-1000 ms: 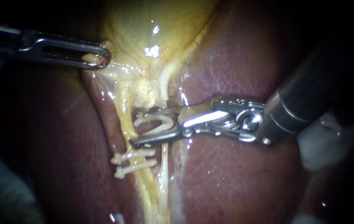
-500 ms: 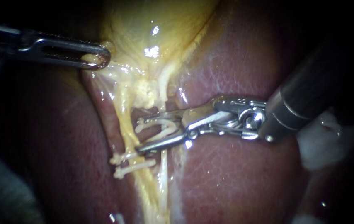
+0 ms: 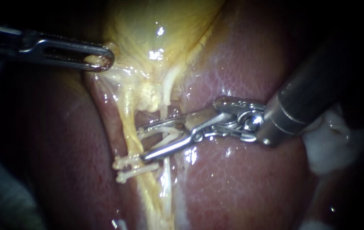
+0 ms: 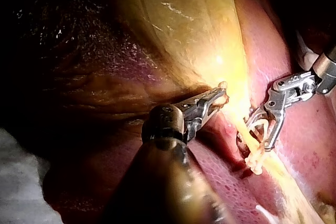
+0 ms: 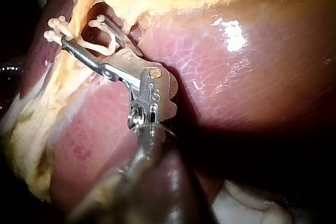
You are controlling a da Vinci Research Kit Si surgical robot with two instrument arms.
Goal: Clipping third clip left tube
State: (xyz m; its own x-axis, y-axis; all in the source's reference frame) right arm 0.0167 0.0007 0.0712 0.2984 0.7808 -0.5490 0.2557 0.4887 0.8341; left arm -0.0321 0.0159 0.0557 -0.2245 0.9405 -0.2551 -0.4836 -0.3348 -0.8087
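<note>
Third clip (image 3: 167,135) brought up to the left tube (image 3: 126,110), not yet squeezed shut.
Two clips (image 3: 137,167) sit closed across the tube below the gallbladder (image 3: 148,30). Just above them, the right instrument (image 3: 143,144) holds the open third clip in wide jaws, tips at the tube. The left instrument (image 3: 101,61) has its jaws clamped on the gallbladder's edge.

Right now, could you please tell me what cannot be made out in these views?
Endoscope view: whether the open clip surrounds the left tube; the right instrument overlaps it.
Left wrist view: the closed clips, too small to count.
Endoscope view: left instrument, shaft cut off by the edge.
</note>
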